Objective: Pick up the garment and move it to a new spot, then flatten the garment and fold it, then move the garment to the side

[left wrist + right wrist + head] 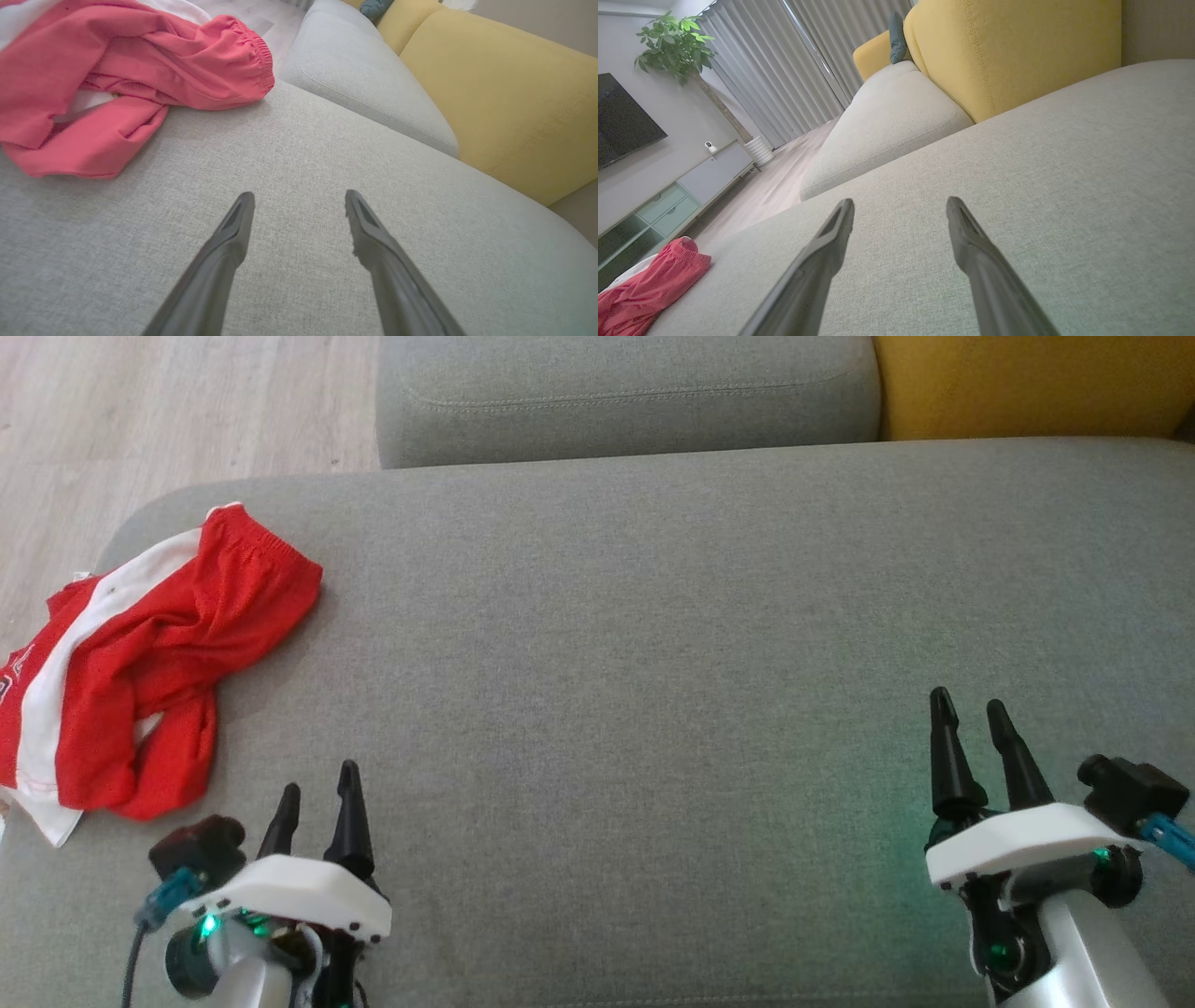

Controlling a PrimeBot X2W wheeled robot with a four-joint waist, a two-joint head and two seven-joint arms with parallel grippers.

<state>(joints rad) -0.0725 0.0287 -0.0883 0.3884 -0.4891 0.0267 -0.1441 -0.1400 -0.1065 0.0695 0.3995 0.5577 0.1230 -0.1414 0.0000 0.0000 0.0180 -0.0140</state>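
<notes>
Garment cropped at the frame edges, its marking unreadable

Ahead and to the left of the left tool (320, 777), the red-and-white garment (140, 663) runs off the head view's left edge. The marking there is too cropped and small to read, and the crumpled folds hide its underside. From the left wrist, the top and left edges cut it. Far to the left of the right tool (900, 200), the bottom-left corner crops it. Beyond it, a small white object (710, 147) on the cabinet (691, 186) is too small to identify, and the dark screen (621, 121) is cut off at the left edge.
</notes>
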